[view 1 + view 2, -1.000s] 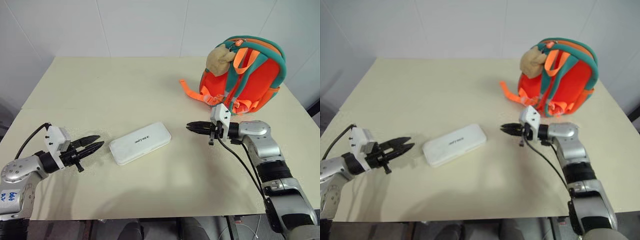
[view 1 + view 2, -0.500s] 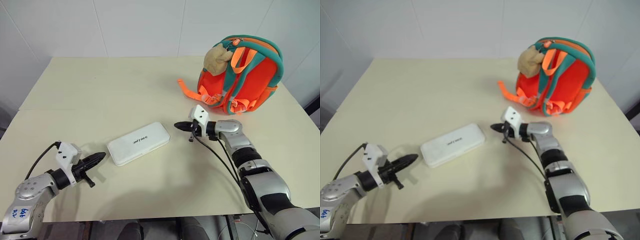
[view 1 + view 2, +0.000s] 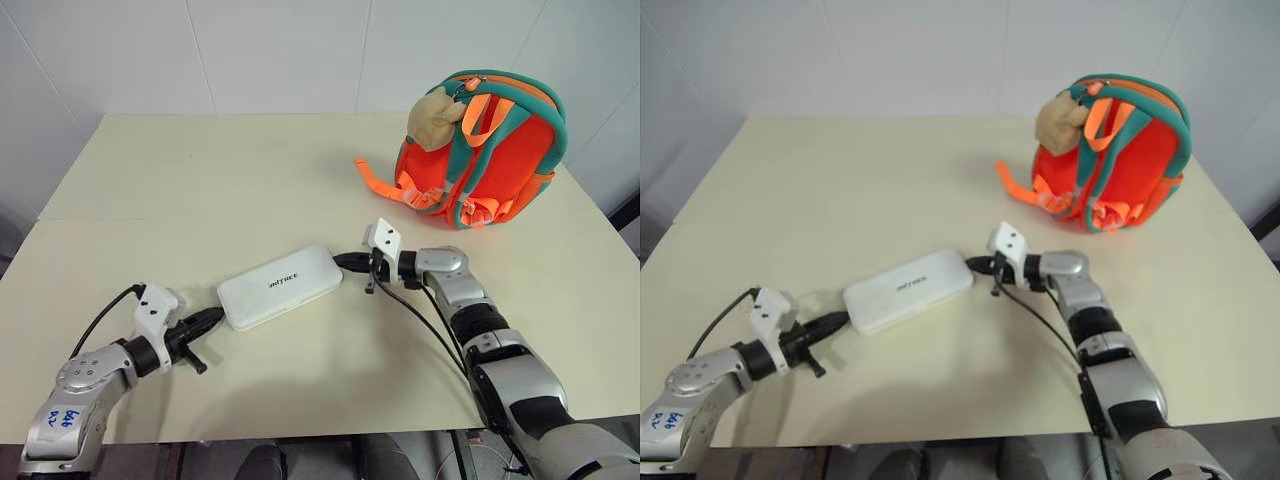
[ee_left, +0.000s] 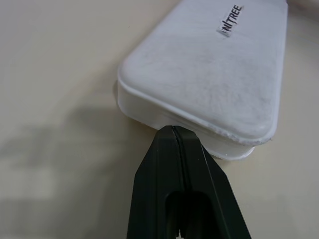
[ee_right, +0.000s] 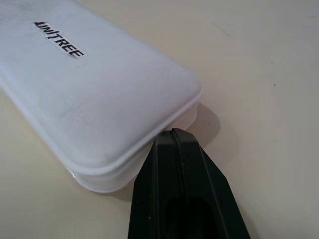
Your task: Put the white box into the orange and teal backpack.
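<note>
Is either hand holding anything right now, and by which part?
Nothing is clamped: both hands, left and right, are shut, tips at opposite ends of the white box.

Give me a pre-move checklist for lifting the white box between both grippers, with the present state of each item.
1. Left gripper shut, tip at the white box's near end: ok.
2. Right gripper shut, tip at the box's far end: ok.
3. Firm contact at both ends: cannot tell.
4. Box lying flat on the table, lid closed: ok.
5. Orange and teal backpack upright, away from the box: ok.
6. Backpack opening unzipped to take the box: cannot tell.
</note>
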### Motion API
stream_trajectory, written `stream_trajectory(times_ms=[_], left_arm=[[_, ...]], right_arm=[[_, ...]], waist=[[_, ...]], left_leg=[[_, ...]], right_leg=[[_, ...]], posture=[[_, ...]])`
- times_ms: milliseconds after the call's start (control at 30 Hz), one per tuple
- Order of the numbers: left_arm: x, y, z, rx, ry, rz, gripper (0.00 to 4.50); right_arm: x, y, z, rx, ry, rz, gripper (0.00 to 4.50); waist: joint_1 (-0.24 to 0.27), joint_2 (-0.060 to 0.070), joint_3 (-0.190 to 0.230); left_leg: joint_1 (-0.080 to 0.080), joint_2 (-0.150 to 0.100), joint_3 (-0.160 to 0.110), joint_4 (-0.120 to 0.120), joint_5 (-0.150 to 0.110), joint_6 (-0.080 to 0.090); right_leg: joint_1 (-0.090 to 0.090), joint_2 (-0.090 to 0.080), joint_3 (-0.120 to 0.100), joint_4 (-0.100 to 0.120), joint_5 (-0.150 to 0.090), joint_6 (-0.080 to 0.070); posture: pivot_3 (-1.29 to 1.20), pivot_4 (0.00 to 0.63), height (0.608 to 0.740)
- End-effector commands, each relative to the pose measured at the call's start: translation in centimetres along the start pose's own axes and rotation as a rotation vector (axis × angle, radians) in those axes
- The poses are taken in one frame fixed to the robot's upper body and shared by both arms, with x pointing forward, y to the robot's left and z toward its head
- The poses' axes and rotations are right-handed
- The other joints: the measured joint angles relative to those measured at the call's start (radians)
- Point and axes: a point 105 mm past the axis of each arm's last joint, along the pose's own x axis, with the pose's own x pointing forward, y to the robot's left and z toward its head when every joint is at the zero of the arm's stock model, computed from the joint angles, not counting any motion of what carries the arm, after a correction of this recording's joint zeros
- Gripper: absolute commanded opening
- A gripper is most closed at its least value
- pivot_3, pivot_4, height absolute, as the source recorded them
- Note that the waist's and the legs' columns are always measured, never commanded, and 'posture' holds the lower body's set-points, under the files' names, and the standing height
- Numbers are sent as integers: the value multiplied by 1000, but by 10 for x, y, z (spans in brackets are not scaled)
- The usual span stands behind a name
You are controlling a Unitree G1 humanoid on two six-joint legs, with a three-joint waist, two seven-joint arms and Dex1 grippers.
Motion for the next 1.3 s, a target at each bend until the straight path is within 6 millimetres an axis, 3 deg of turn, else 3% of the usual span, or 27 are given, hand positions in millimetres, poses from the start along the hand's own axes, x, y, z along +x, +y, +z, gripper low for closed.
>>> stream_trajectory(times_ms=[33,767,1033,1267,1300], left_arm=[[9,-9,10,23,-41,-50,0],[46,-46,15,41,-49,-295,0],[49,-52,14,49,-39,-318,0],[40,-41,16,69,-18,-280,0],[37,-38,15,75,-5,-267,0]], right_arm=[[0,12,17,-32,-47,64,122],[-106,49,-1,123,142,-104,122],[-115,52,-7,144,168,-146,122],[-120,44,-14,157,162,-159,122],[-122,42,-14,158,158,-161,470]], waist=[[2,0,0],[9,0,0],[9,0,0],[8,0,0],[8,0,0]], left_leg=[[0,0,0,0,0,0],[0,-1,0,1,0,0],[1,-1,0,2,0,0],[1,-1,-1,2,0,0],[1,-1,0,2,0,0]], right_leg=[[0,0,0,0,0,0],[1,0,0,-3,0,0],[2,0,0,-3,0,0],[2,0,0,-3,0,0],[2,0,0,-3,0,0]], posture=[[0,150,740],[0,150,740],[0,150,740],[0,150,740],[0,150,740]])
